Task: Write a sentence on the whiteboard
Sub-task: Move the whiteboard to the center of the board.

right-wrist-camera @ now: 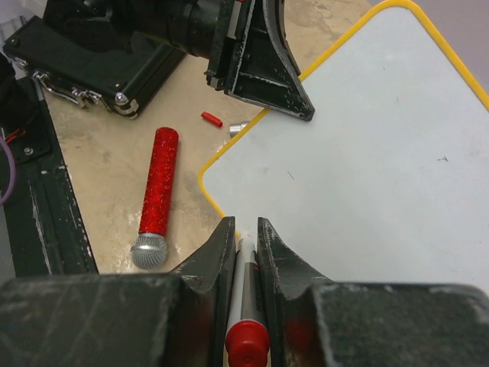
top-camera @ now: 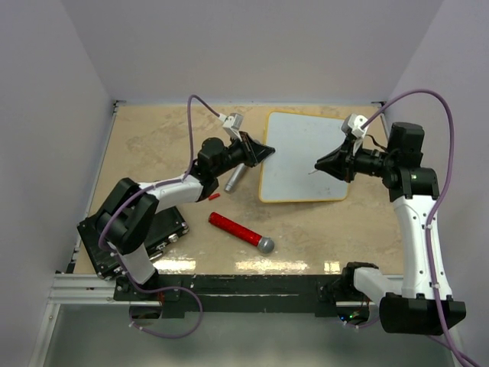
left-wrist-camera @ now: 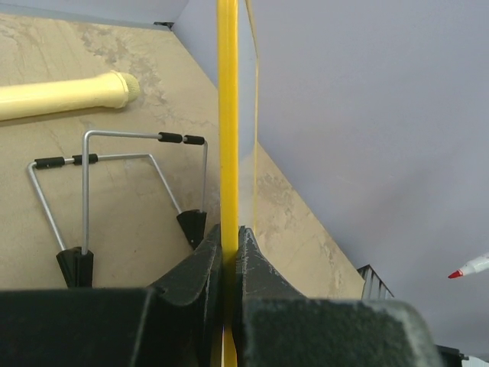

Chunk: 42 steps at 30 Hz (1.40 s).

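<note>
Tan table (top-camera: 153, 138), white walls all round. Whiteboard (top-camera: 302, 153) sits toward the back, right of centre, face plain white. Left gripper (top-camera: 269, 151) is clamped on its left edge, right gripper (top-camera: 319, 165) pinches a marker (right-wrist-camera: 246, 298) over its right side.

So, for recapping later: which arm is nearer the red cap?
Left. Left fingers clamp the whiteboard edge near the cap; right fingers hold the marker across the board.
</note>
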### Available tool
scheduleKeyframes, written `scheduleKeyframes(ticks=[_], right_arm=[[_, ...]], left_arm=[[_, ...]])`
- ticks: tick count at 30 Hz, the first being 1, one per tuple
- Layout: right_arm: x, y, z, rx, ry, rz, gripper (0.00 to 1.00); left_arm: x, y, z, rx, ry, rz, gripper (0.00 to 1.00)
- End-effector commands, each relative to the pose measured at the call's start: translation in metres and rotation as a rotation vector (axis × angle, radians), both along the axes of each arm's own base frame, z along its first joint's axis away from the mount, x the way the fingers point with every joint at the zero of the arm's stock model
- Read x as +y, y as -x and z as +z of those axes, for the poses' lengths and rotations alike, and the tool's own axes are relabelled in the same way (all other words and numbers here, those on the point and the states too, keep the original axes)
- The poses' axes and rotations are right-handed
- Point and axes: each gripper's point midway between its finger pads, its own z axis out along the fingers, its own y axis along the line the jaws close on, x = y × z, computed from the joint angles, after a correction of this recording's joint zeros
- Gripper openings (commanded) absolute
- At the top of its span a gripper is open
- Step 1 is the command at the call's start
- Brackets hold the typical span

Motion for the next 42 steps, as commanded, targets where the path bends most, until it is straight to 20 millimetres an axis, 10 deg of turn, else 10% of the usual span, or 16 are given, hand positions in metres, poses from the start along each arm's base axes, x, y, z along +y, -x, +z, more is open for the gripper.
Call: scheduleKeyframes(ticks=[1,19,30,42], right_arm=[[-0.002,0.002,-0.001,-0.029,0.016,-0.007,0.0],[0.002,-0.007,-0.044,-0.104,0.155,0.092,0.0],[0.074,0.0,-0.032,-0.262,0.133,0.236,0.0],[0.09,0.028,-0.036,-0.289,0.065,0.362,0.0]], left_arm=[[0.004,0.017,0.043,-0.224,0.014,-0.014,0.0],[0.043,0.067,-0.024,-0.28,0.019,0.097,0.0],[0.046,0.082,-0.05,-0.089,0.031,0.207,0.0],[0.043,0.108,-0.069,-0.048,0.057,0.226,0.0]])
